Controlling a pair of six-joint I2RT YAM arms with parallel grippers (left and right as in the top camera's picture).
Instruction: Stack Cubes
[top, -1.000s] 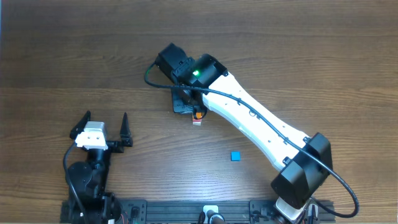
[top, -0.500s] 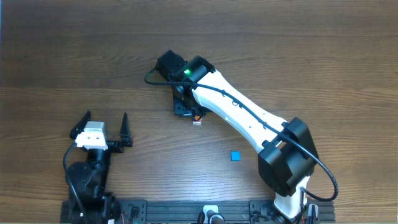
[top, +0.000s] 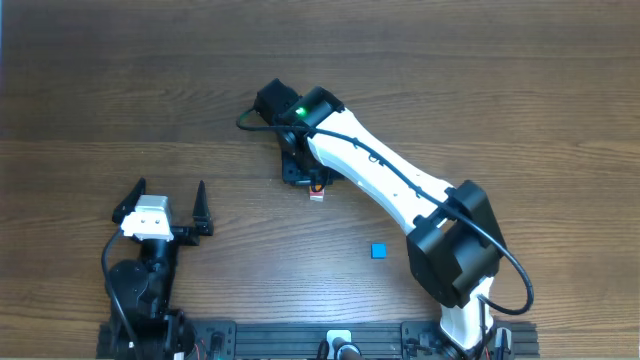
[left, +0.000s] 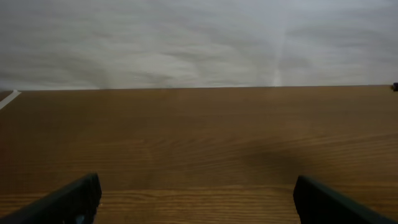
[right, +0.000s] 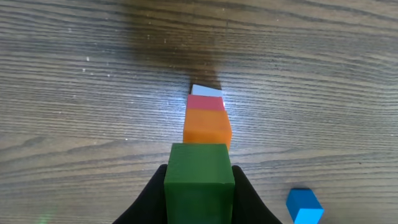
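I'm holding the green cube (right: 199, 180) in the right gripper (right: 199, 190), its fingers (right: 152, 194) closed on the cube's two sides. It's hanging right at the near edge of the orange cube (right: 207, 127); can't tell if they're touching. The red cube (right: 206, 103) and white cube (right: 206, 91) are showing just past the orange one, all three lined up and touching. Can't tell from here if that's a stack or a row. The blue cube (top: 378, 250) is sitting alone on the tabletop (top: 520, 110), well apart from the others, nearer the right arm's base. The left gripper (top: 170, 186) is sitting by its own base at the left, fingers (left: 68, 202) spread wide, gripping nothing.
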